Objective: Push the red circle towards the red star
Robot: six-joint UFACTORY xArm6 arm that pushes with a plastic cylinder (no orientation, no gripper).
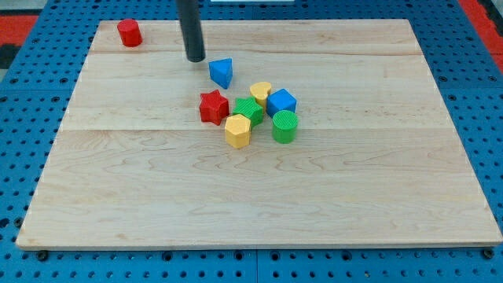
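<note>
Eight blocks are seen on the wooden board (259, 204). The red circle (130, 33) stands alone in the upper left of the frame, near the board's top-left corner, well apart from everything else. The red star (213, 107) lies near the middle, at the left edge of a tight cluster. Just right of the star a green block (249, 110) is found, its shape hard to make out; it seems to touch the star. A yellow hexagon (237, 130) sits below it, a yellow block (261, 93) above it, a blue cube (280, 102) to the right, and a green cylinder (284, 126) at the lower right. A blue triangular block (222, 72) lies above the cluster, slightly apart from it.

My tip (196, 59) is set down in the upper middle of the frame, just left of the blue triangular block and well to the right of the red circle. No jaws are carried by the rod, so nothing is held.
</note>
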